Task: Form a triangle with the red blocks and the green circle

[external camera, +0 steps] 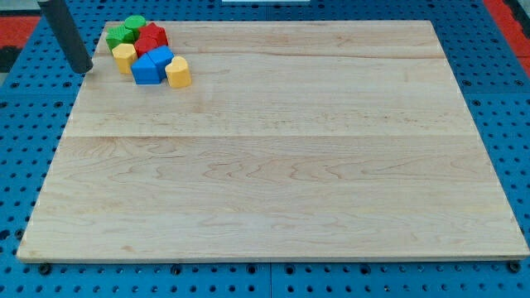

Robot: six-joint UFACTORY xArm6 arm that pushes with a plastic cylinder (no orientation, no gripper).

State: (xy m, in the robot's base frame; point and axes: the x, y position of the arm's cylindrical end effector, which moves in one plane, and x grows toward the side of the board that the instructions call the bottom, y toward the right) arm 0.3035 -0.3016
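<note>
No gripper on this rig, so nothing to call wide, narrow or holding. The arm ends in a plain dark rod. My tip (83, 69) sits at the view's top left, just off the left edge of the wooden tabletop (281, 165), over the blue perforated base (25, 165). It is near the block cluster, on the cluster's left, touching none of the blocks.

All blocks are bunched in the tabletop's top-left corner:
- green circle (135, 23): at the top of the cluster, against the far edge.
- green block (118, 36): shape hard to make out, left of the circle and touching it.
- red blocks (151, 38): packed just right of and below the greens. They read as one red mass, one looks star-like; I cannot tell the count or where one ends.
- yellow block (124, 57): at the cluster's left, nearest the tip.
- blue blocks: one square-ish (146, 69), one behind it at the right (163, 57), touching each other.
- second yellow block (178, 72): at the right end, against the blues.

No brands, labels or writing readable anywhere. Red matting (21, 21) shows in the view's far corners.
</note>
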